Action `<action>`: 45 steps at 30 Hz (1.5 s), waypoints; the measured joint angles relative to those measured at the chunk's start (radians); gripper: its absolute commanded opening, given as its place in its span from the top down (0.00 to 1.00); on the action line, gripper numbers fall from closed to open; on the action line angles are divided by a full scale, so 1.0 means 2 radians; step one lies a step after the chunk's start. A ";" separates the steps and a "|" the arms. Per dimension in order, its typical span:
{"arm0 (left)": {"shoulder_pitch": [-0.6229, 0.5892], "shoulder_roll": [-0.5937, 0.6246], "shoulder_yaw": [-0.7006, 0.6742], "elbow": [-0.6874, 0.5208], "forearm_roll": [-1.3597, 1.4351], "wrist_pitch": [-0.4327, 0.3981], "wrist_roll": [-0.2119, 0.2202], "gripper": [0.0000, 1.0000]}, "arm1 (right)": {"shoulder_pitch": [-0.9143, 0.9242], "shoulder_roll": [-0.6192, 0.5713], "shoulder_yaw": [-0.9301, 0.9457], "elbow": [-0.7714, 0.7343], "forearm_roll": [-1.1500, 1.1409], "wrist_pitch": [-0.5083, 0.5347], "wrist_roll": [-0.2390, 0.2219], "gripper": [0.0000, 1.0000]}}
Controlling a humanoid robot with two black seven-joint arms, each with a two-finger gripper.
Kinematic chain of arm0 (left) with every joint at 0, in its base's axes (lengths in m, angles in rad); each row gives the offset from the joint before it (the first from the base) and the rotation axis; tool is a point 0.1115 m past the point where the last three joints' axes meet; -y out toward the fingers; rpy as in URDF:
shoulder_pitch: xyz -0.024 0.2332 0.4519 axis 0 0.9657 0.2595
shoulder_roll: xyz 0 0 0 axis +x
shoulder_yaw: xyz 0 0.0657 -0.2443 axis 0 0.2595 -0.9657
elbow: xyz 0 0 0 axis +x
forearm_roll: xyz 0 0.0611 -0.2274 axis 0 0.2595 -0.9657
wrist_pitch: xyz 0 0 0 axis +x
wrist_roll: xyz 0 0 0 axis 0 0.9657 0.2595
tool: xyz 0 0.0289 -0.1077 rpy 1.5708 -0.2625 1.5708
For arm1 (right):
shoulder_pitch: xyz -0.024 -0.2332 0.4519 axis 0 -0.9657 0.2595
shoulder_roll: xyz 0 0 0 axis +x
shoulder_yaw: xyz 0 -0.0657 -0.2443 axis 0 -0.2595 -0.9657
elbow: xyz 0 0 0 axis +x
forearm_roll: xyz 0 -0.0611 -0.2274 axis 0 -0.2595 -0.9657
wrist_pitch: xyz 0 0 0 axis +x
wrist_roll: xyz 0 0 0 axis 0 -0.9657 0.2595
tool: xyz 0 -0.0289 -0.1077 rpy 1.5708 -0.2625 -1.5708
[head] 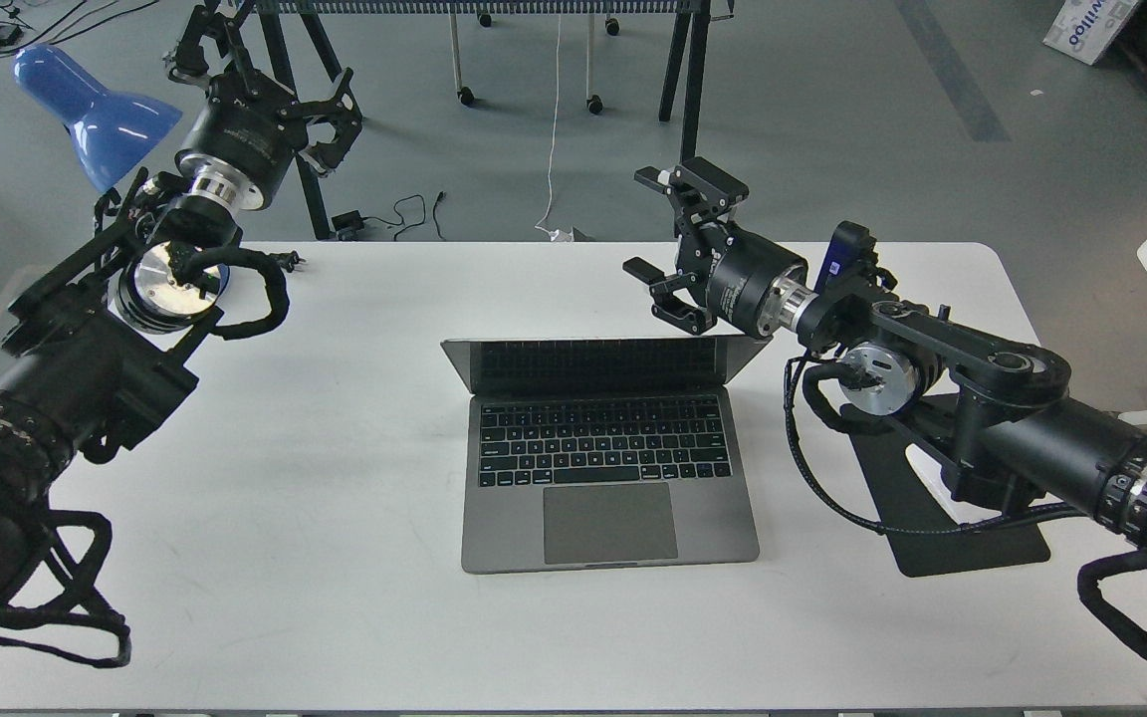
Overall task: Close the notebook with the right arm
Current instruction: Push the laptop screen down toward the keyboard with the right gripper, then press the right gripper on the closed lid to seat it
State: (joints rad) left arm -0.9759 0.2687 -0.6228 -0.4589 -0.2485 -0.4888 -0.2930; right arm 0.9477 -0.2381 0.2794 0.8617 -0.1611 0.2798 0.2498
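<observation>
Your right gripper (668, 244) hangs fingers spread just above the laptop's (608, 453) upright screen, near its right top corner, contact unclear

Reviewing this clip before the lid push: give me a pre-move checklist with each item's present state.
1. Notebook lid open, screen upright: ok.
2. Right gripper behind the lid's top right edge, fingers spread: ok.
3. Gripper touching the lid: cannot tell.
4. Keyboard and trackpad free of objects: ok.
5. Left gripper far from the notebook, near the blue lamp: ok.
6. Mouse pad under the right arm, apart from the notebook: ok.
</observation>
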 measured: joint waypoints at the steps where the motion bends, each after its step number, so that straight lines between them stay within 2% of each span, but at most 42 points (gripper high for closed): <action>1: 0.000 0.000 0.000 0.000 0.000 0.000 0.000 0.00 | -0.002 -0.005 -0.002 0.009 0.000 -0.002 0.000 0.00; 17: -0.001 0.000 0.000 0.000 0.000 0.000 0.000 0.00 | -0.020 -0.057 -0.060 0.100 -0.011 -0.005 -0.019 0.00; 45: -0.001 0.000 0.000 0.000 0.000 0.000 0.000 0.00 | -0.116 -0.050 -0.095 0.108 -0.125 -0.025 -0.019 0.00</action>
State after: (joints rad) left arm -0.9772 0.2684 -0.6228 -0.4586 -0.2485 -0.4887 -0.2930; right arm 0.7163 -0.3373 0.0903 1.0785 -0.4115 0.2298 0.2116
